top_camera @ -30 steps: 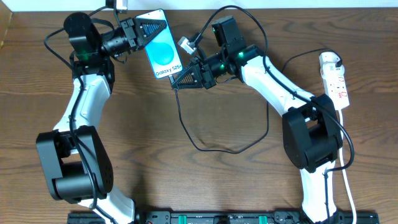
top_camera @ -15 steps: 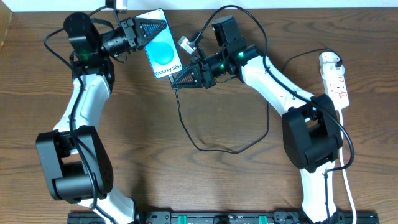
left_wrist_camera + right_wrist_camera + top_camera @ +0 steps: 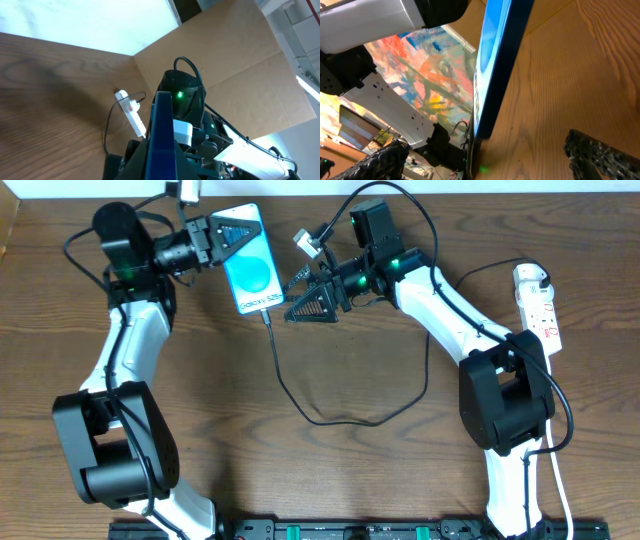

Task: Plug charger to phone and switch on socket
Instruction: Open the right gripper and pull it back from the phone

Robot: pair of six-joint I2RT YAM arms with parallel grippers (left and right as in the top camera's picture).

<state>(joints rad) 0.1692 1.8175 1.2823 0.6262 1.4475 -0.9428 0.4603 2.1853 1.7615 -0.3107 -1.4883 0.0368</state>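
- The left gripper (image 3: 228, 232) is clamped on the far end of the phone (image 3: 252, 265). It holds the phone up off the table (image 3: 330, 490) near the far left, with the blue screen facing the overhead camera.
- In the left wrist view the phone (image 3: 162, 135) shows edge-on, so it is carried and not lying flat.
- The charger (image 3: 340, 423) meets the phone's near edge with its plug tip. From there it loops across the table and back toward the socket (image 3: 540, 308).
- The plug looks seated, though how deeply it sits cannot be told from these views.
- The right gripper (image 3: 308, 302) sits just beside that near edge with its jaws spread wide and nothing between them.
- In the right wrist view the fingers (image 3: 600, 150) stand well apart on either side of the phone's edge (image 3: 502, 60) without touching it.
- My judgement is that the plugging step is at its end, with the right gripper already let go of the cable.
- The socket lies at the table's right edge, well apart from both grippers, and it also shows in the left wrist view (image 3: 131, 111).
- The next move likely calls for the right arm to pull clear of the cable loop without snagging it and swing out to the socket.
- It would then need to press the switch by the red marks with a fingertip, squarely enough that the power strip does not slide.
- The left gripper should hold firm or set the phone down gently, so the plug is not tugged out.
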